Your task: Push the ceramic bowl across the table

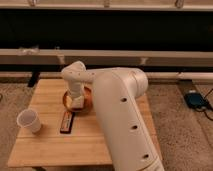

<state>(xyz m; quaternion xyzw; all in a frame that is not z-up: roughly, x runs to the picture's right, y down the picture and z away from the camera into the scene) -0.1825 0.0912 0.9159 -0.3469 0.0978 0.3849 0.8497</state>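
The ceramic bowl (86, 101) is a shallow orange-brown dish near the middle of the light wood table (50, 146), toward its far side. My white arm reaches in from the right front and bends down over the bowl. The gripper (75, 99) is at the arm's lower end, inside or just above the bowl's left half, and hides much of it. A pale patch (78, 105) shows in the bowl below the gripper; I cannot tell whether it is the tan block or part of the gripper.
A white cup (29, 120) stands on the table's left side. A flat dark rectangular object (67, 121) lies in front of the bowl. A dark wall with a long pale rail runs behind the table. A blue thing (195, 100) lies on the carpet at right.
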